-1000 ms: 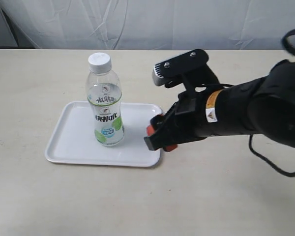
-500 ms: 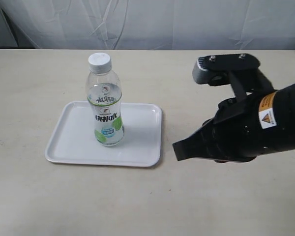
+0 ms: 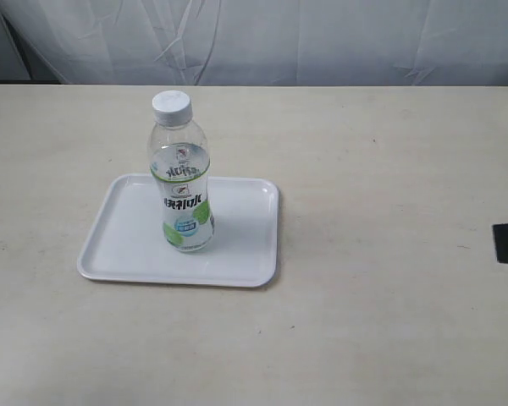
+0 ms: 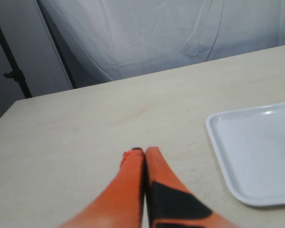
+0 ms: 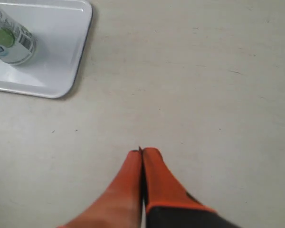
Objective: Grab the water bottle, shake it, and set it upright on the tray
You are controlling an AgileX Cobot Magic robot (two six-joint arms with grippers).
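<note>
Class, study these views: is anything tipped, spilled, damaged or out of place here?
Nothing stands out. The water bottle stands upright and capped on the tray, with no spill visible. The left gripper and right gripper are shut, apart from the tray.

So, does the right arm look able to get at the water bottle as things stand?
Probably yes: nothing lies between the right gripper and the water bottle upright on the tray, though the shut jaws must open first.
</note>
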